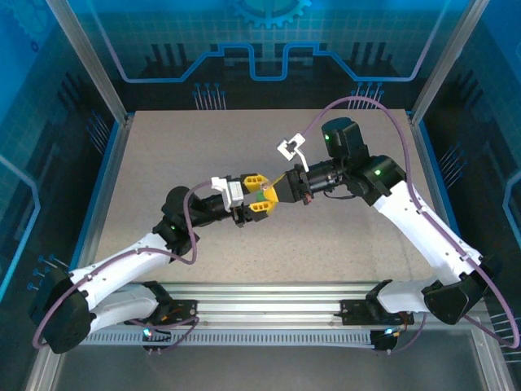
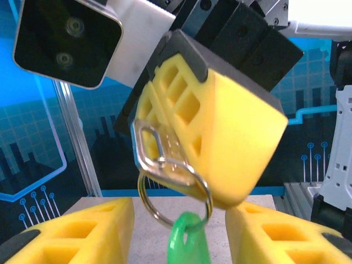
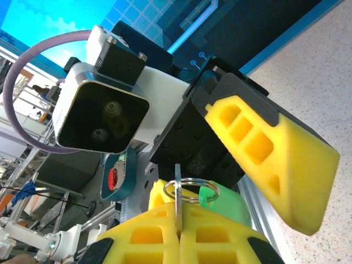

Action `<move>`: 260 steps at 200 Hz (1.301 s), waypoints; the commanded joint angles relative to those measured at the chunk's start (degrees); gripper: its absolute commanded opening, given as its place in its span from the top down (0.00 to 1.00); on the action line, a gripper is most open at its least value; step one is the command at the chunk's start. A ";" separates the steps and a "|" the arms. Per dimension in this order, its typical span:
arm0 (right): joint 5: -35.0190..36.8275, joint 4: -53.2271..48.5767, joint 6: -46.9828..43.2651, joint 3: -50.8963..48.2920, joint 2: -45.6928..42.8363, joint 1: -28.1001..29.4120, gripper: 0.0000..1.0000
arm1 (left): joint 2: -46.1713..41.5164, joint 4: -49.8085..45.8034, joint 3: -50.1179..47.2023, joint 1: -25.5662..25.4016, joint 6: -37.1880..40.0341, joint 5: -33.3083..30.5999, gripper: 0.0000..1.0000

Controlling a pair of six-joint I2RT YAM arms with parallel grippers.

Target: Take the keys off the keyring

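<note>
**Keyring held in the air between two grippers**

The keyring (image 2: 175, 192) hangs above the middle of the table (image 1: 163, 163), at the spot where the two arms meet tip to tip. A silver key (image 2: 158, 147) is threaded on it, and so is a green plastic tag (image 2: 186, 239), which hangs from the lower part of the ring.

The right gripper (image 3: 179, 223) has its jaws closed tight on the silver key. In its own wrist view the key's blade stands edge-on in the seam between the two yellow foam fingers (image 3: 148, 236), with the ring lying just above them.

The left gripper (image 2: 180, 220) faces it from the other side, its jaws about half open. The green plastic tag sits between its yellow fingers (image 2: 82, 231), with a gap showing on each side in the left wrist view, so it grips nothing.

From above, both grippers are off the tabletop, the left arm reaching in from the near left and the right arm from the near right.
</note>
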 commanded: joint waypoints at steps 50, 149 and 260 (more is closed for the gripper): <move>-4.15 2.83 1.66 -2.56 -1.15 -1.25 1.00 | -2.17 -2.02 3.70 -0.26 1.14 3.47 0.86; -4.32 5.78 2.88 -5.99 -3.15 -5.70 1.00 | -5.12 -4.37 2.91 0.50 -0.50 5.79 1.00; 29.83 4.06 -17.47 -7.30 -13.52 2.54 1.00 | -4.94 -5.18 3.56 1.69 -13.22 12.77 1.00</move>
